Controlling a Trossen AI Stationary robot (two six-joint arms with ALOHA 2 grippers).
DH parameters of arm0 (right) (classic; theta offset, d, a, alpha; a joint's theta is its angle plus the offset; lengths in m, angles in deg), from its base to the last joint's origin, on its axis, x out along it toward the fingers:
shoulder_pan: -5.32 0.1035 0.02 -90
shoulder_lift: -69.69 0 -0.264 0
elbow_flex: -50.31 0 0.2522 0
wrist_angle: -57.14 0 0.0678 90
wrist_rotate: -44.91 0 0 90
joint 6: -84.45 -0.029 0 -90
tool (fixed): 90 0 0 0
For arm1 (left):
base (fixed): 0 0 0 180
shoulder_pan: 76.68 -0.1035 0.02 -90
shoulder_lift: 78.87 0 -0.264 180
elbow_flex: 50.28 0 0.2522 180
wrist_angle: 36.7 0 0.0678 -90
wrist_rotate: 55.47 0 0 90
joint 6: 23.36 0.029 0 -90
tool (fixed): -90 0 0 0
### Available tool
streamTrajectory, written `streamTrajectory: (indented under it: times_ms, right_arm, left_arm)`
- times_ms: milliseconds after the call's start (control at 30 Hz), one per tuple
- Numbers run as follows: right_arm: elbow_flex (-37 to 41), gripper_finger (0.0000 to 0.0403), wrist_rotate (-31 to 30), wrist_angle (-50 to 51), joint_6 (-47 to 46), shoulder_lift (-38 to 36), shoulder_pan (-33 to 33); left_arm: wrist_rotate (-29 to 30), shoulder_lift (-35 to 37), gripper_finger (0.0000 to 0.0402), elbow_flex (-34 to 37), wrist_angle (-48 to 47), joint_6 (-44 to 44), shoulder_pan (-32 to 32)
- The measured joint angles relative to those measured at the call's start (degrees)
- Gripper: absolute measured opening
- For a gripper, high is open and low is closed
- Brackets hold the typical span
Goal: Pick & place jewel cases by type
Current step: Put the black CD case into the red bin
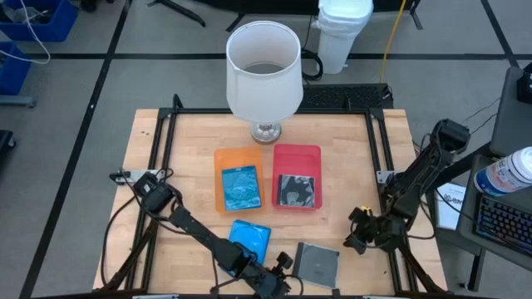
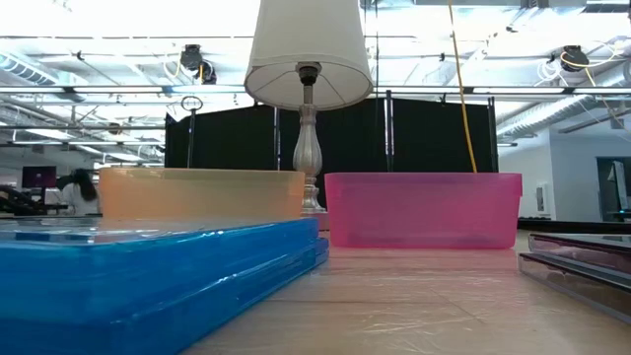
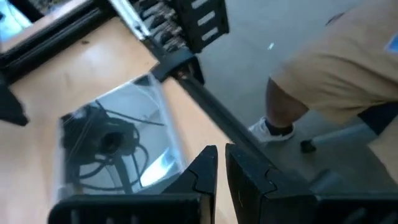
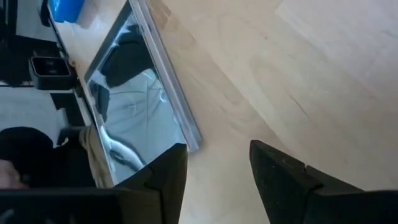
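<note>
Beside grey jewel case [image 4: 134, 106] | right end effector [image 4: 217, 171] parted, empty | left end effector [image 3: 221, 165] closed, empty

No text, label, brand or number is showing legibly in any view. The printed sheet [image 1: 450, 204] at the right edge of the high view is carrying dark marks too small to read, and the bottle [image 1: 509, 171] just above it is wearing a blue label whose lettering cannot be made out.
</note>
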Motion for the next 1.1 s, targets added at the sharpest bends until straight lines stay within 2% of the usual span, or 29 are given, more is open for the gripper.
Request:
streamTrajectory:
  times_ms: [333,700,1100]
  right_arm:
    - [0.0,0.0165,1.4,-4.9,2.2,3.9,-0.5]
    - [0.0,0.0165,1.4,-12.9,4.9,8.1,-0.9]
    - [0.0,0.0165,2.9,-15.8,3.6,11.8,-1.6]
  left_arm:
    - [1.4,-1.5,0.0042,0.0,1.4,-2.2,-1.8]
    - [-2.9,-4.0,0.0042,0.0,1.0,-2.3,-2.9]
    - [-2.6,-5.6,0.0042,0.0,1.6,-2.5,-3.4]
